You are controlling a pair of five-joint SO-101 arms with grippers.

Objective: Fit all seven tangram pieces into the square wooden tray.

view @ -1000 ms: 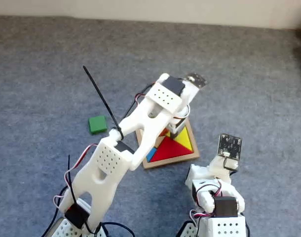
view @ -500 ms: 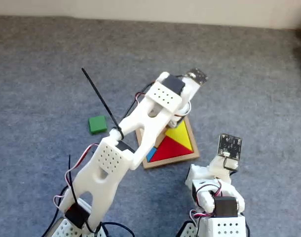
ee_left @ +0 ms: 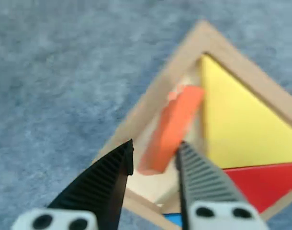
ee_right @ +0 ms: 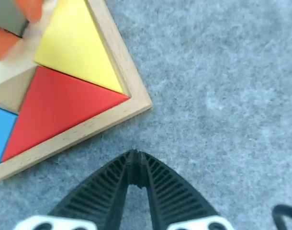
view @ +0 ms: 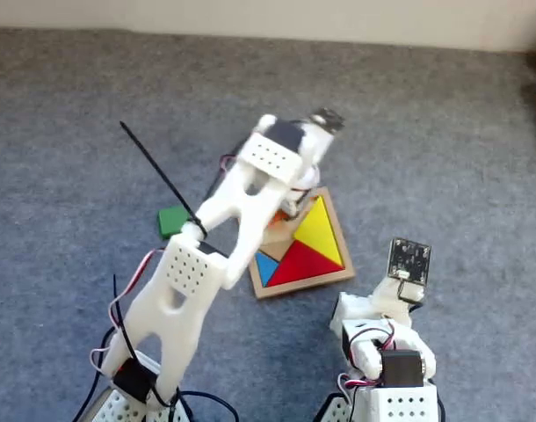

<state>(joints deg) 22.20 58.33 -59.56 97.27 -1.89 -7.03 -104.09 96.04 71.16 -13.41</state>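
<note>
Left end effector (ee_left: 154,143) hangs partly open above the tray (ee_left: 155,91), tilted orange piece (ee_left: 172,127) just beyond its fingertips; right end effector (ee_right: 136,155) is closed, empty.

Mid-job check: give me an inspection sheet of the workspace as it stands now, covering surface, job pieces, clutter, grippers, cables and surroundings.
Surface: grey carpet, with the tray lying flat on it.
Job's things: square wooden tray holds a yellow triangle, a red triangle and a blue piece, all flat. An orange piece stands tilted in the tray, not seated. A green square piece lies on the carpet outside the tray.
Clutter: nothing seen.
Grippers: left gripper is over the tray, jaws open, with the orange piece between them. Right gripper is over carpet by the tray's rim, jaws shut, empty.
Cables: black cable tie sticks out from the left arm; wires loop near its base.
Surroundings: pale wall strip.
</note>
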